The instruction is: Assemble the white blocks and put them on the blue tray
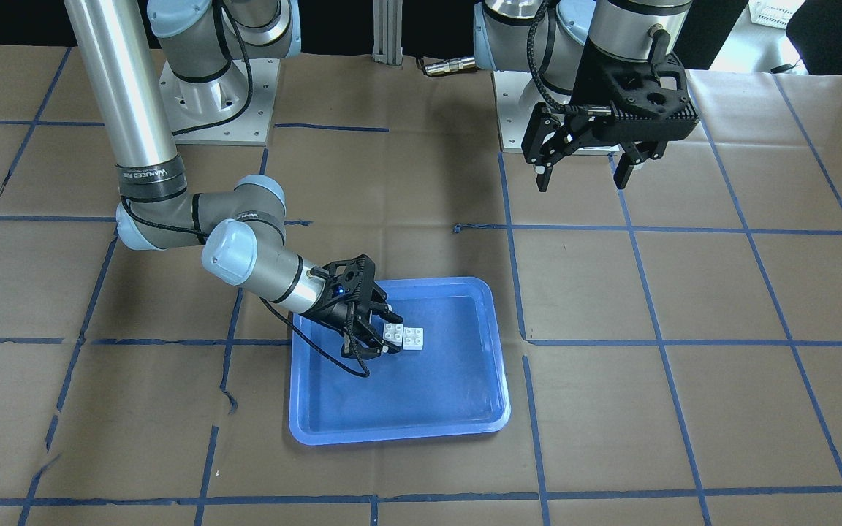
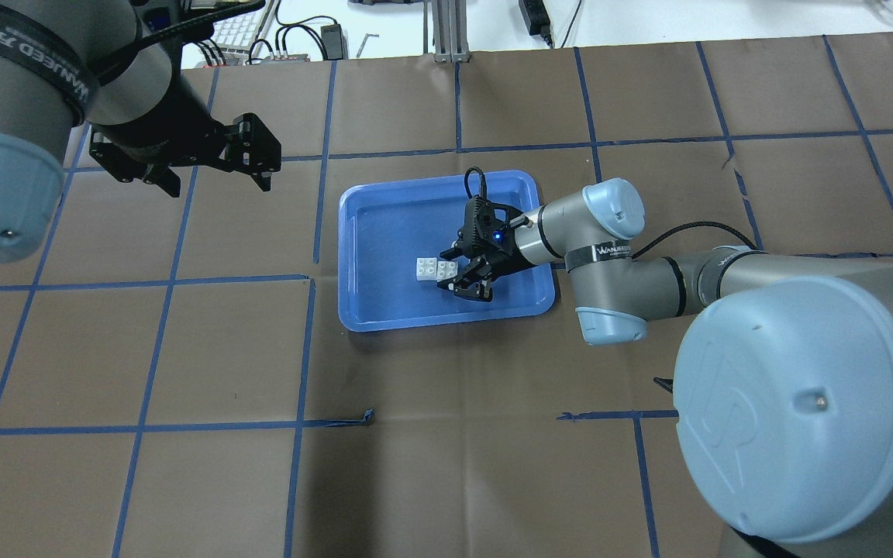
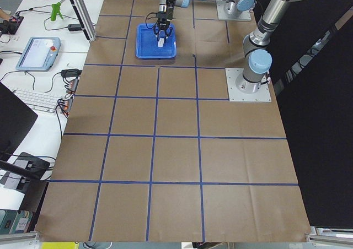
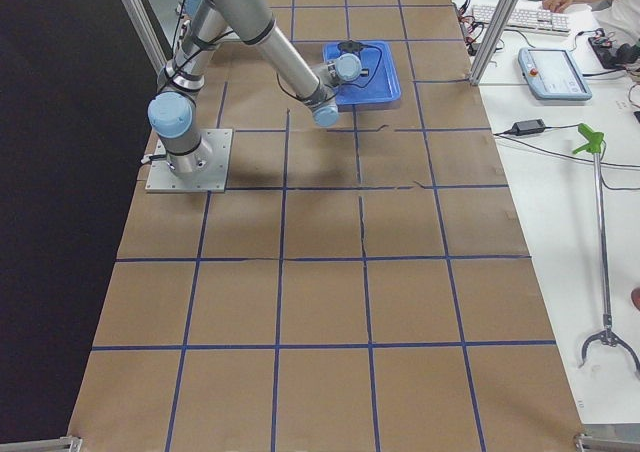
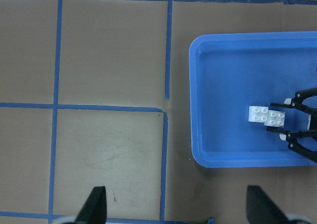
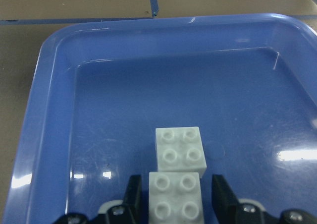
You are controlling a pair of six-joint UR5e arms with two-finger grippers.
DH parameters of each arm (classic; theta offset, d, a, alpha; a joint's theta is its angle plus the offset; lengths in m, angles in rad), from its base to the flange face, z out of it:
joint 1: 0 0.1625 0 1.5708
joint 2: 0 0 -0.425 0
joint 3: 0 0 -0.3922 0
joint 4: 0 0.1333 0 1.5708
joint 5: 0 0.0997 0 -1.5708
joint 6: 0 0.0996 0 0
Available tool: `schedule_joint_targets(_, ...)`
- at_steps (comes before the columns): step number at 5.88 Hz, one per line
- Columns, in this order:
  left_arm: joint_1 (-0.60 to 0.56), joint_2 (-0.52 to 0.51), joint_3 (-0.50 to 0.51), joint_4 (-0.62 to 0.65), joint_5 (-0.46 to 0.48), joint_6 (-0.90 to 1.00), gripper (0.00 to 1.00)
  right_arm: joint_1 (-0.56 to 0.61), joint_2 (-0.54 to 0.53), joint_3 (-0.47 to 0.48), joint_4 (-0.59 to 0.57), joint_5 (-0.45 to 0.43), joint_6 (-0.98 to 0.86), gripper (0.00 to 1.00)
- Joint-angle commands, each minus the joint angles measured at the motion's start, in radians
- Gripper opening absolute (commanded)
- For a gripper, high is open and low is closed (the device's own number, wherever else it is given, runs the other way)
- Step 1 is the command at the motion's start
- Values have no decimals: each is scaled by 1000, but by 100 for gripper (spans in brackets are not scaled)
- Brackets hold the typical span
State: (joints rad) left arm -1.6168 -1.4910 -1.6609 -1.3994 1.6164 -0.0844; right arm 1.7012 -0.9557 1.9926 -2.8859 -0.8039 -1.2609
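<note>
On the brown bench [image 2: 183,372] we see both blocks [image 6: 178,154] touching inside the tray [image 2: 369,319]. The right wrist view shows the right tool [image 6: 177,196] parted, clear of the block it straddles; the left tool [image 1: 580,183] gapes empty.

table [image 1: 684,292]: brown-papered, blue tape grid [image 1: 633,232] | on it: blue tray [image 1: 392,436], arm base plates [image 1: 249,102]

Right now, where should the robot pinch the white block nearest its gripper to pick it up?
Pinch the near white block by its two smooth side walls, the ones the open right gripper straddles. Come in from the gripper's side: the studded top is bumpy, and the other block crowds its far face.
</note>
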Motion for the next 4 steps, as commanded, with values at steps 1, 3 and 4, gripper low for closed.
schedule_joint_targets(1,0,0,0,0,0,0,99,0,0,-2,-1,0,-2,58)
schedule_joint_targets(3,0,0,0,0,0,0,99,0,3,-27,-1,-1,-3,58)
schedule_joint_targets(4,0,0,0,0,0,0,99,0,3,-28,-1,-1,-3,58)
